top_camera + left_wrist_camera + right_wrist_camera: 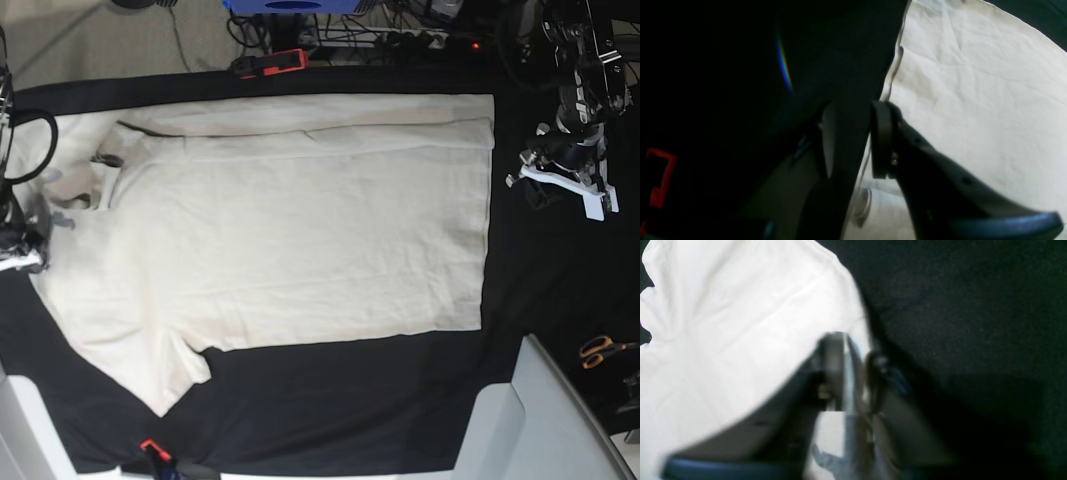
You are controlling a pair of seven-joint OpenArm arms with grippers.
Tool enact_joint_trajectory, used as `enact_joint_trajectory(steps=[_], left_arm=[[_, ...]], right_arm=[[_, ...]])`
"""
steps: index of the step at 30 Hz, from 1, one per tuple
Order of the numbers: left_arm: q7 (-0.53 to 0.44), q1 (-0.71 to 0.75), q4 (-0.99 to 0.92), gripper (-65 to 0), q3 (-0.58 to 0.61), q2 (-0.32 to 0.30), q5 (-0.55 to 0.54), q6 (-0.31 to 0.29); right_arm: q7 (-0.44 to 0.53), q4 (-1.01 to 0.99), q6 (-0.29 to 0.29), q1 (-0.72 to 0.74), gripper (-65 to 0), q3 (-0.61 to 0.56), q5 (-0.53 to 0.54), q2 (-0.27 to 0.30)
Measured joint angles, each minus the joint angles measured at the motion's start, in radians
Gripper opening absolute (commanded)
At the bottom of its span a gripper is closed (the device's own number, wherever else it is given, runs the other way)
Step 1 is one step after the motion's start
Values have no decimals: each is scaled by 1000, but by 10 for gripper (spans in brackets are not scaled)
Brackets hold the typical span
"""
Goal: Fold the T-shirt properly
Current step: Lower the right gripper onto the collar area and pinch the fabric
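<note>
Cream cloth sits pinched between my right fingers (pixel 853 373) at the T-shirt's (pixel 290 240) edge. My left fingers (pixel 853 140) stand apart over its hem, gripping nothing. It lies spread across the black surface (pixel 350 400).

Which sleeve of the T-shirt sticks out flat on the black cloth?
The near sleeve, at the base view's lower left; the far side of the T-shirt is folded inward, with no sleeve sticking out.
</note>
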Motion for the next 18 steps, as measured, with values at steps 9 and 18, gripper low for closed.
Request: enact_joint_trajectory(steps=[9, 18], left_arm=[[0, 0, 0, -476, 2, 3, 0, 0], [-1, 3, 0, -476, 3, 5, 0, 0]], right_arm=[[-2, 2, 2, -5, -645, 0, 2, 7], [-108, 319, -3, -191, -645, 7, 3, 7]])
